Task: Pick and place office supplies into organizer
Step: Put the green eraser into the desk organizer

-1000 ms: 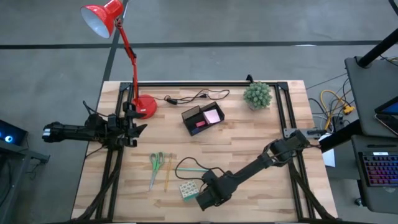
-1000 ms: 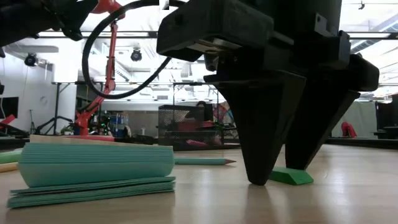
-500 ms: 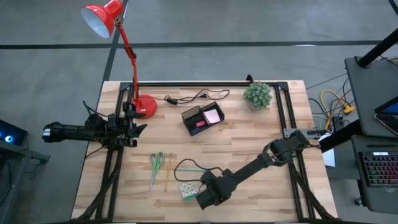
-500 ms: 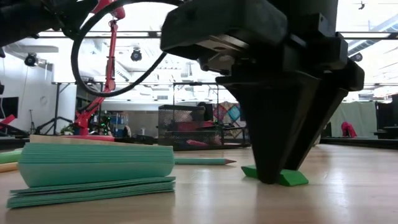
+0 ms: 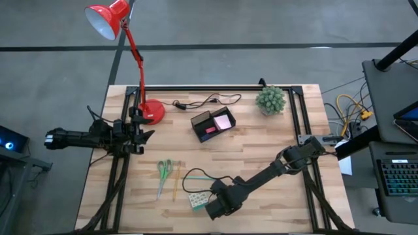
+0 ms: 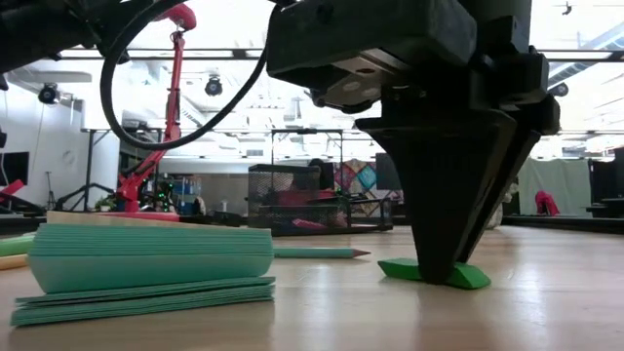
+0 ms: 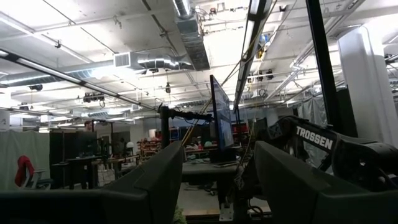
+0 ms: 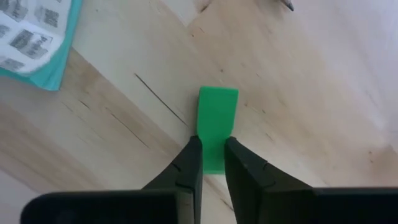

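A small green eraser (image 8: 217, 118) lies flat on the wooden table near its front edge. My right gripper (image 8: 212, 163) stands over it, pointing down, and is shut on it; the low view shows the same gripper (image 6: 447, 255) and the eraser (image 6: 434, 273) on the table. My left gripper (image 7: 217, 199) waits open at the table's left edge (image 5: 145, 134), pointing level into the room with nothing between its fingers. The black organizer (image 5: 199, 121) stands at the far middle with a pink pad (image 5: 223, 121) in it. My right gripper pinches the green eraser's two long sides near the middle (image 8: 213, 152) between its two fingers. The fingers (image 8: 189, 165) come from above, pointing down, and lie across the eraser. The eraser rests flat on the table, both ends sticking out past the fingers.
A teal pad of sheets (image 5: 197, 199) lies just left of the right gripper. Green-handled scissors (image 5: 163, 173) and a yellow pencil (image 5: 176, 184) lie farther left. A red desk lamp (image 5: 151, 111), its cable (image 5: 202, 101) and a small plant (image 5: 270, 99) stand at the far edge.
My right gripper's fingers, which stood apart on either side of the green eraser, have shut on it. The eraser has shifted slightly on the table and stays lying there.
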